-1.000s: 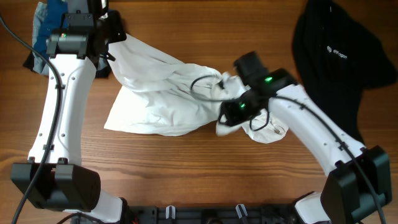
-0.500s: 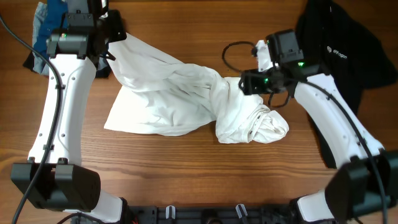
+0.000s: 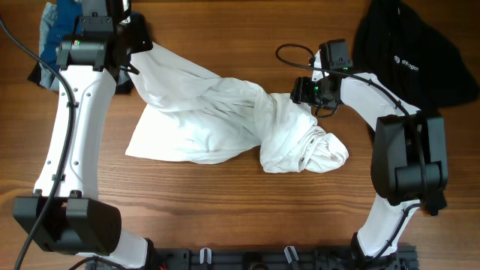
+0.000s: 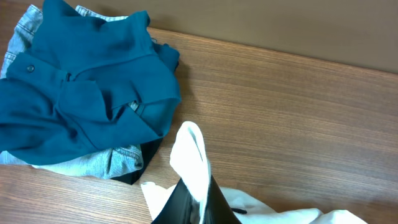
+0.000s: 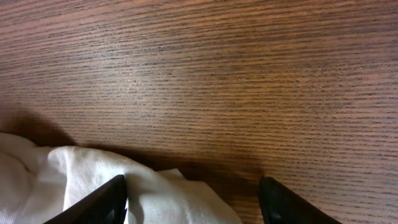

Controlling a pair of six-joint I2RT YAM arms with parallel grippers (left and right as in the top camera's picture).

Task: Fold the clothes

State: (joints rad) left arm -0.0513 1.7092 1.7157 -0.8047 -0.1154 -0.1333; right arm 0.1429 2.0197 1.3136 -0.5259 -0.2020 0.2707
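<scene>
Table [image 3: 225, 202]: brown wood; white T-shirt [image 3: 210, 112] lies bunched across it.
Left hand [image 4: 194, 199]: clamped on a T-shirt corner.
Right hand [image 5: 193, 198]: fingers apart, empty, beside the T-shirt's edge.

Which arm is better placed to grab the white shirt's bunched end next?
Right, probably: the right hand, open, sits beside the bunched end; the left hand is shut on a far corner of the white shirt.

Crumpled white T-shirt [image 3: 217, 120] lies centre, black shirt [image 3: 405, 52] apart.
</scene>
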